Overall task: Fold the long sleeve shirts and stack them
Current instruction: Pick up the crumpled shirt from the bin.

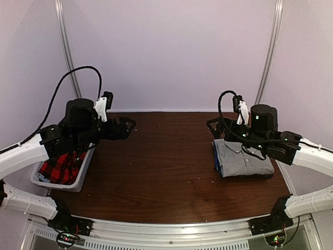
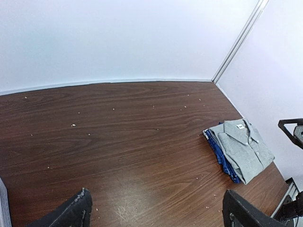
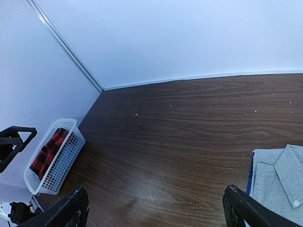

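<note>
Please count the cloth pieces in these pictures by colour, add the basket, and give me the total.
Grey shirt: 1
Blue folded cloth under the grey one: 1
Red-and-black check shirt, in the basket: 1
White basket: 1
Total: 4

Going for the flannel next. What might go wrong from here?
The red flannel lies bunched in the white basket at the left edge of the table; lifting it may drag the basket along.
The folded grey shirt sits under the right arm; a low move there might ruffle it.
</note>
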`<control>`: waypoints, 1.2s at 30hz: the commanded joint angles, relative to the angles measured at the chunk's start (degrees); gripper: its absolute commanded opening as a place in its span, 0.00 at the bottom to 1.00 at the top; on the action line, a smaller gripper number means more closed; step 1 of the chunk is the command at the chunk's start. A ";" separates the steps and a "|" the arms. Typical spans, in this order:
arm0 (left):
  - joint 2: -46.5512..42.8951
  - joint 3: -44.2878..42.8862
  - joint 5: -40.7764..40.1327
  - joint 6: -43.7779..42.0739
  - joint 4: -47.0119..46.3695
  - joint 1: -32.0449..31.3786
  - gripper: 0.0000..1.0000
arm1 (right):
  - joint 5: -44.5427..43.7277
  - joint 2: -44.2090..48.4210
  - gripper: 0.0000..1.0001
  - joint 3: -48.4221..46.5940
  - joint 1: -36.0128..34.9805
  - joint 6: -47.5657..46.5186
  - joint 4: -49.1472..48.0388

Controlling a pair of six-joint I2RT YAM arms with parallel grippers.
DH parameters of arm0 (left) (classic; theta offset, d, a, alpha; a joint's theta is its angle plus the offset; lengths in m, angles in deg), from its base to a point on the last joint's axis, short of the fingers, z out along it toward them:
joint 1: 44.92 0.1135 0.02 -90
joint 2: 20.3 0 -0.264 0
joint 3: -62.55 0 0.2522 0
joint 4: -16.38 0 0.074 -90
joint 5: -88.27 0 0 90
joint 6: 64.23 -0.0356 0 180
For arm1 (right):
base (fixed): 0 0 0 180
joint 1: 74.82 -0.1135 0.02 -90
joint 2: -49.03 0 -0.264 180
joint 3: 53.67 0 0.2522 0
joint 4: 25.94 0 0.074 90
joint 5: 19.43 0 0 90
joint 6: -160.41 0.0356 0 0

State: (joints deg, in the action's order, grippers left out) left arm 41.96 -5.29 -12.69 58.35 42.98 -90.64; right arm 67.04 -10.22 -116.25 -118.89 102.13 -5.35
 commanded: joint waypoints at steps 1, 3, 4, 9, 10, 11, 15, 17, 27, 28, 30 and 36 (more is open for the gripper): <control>-0.47 -1.85 -0.13 -1.95 -2.83 0.10 0.98 | -2.24 1.33 1.00 -1.80 -0.21 0.18 0.71; -1.70 -1.04 -1.80 -1.57 -2.65 0.18 0.98 | -2.43 1.49 1.00 -1.88 -0.22 0.18 0.94; -2.26 -0.51 -2.43 -1.53 -2.69 0.16 0.98 | -2.37 1.50 1.00 -1.94 -0.22 0.26 1.09; -4.23 0.82 -4.78 -1.11 -1.24 0.19 0.98 | -2.57 1.97 1.00 -1.37 -0.22 0.43 1.46; -4.42 0.82 -4.91 -1.05 -0.76 0.19 0.98 | -2.67 2.07 1.00 -1.14 -0.18 0.40 1.37; -4.64 0.82 -5.22 -0.98 -0.19 0.19 0.98 | -2.78 2.13 1.00 -0.97 -0.21 0.29 1.35; -5.22 0.69 -9.43 1.28 4.93 0.19 0.98 | -2.69 1.78 1.00 -1.37 -0.22 -0.32 1.71; -5.61 0.78 -12.88 3.75 8.84 0.19 0.98 | -2.60 1.68 1.00 -1.47 -0.21 -0.55 2.03; -9.23 2.12 -26.89 24.22 33.82 1.83 0.98 | -1.57 -0.15 1.00 -1.00 -0.18 -1.16 0.08; -9.99 2.67 -27.26 26.02 35.27 2.38 0.98 | -1.50 -0.43 1.00 -1.02 -0.17 -1.19 -0.15; -11.46 3.68 -27.76 29.03 37.91 3.73 0.98 | -1.03 -1.05 1.00 -0.89 -0.22 -1.14 -0.74; -13.58 7.34 -22.69 25.77 35.97 11.46 0.98 | 0.32 -2.33 1.00 -0.95 -0.20 -1.38 -2.11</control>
State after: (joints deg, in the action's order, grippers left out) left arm 28.78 0.00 -37.06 83.81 78.50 -83.25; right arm 66.19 -12.08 -116.38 -118.89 101.63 -5.19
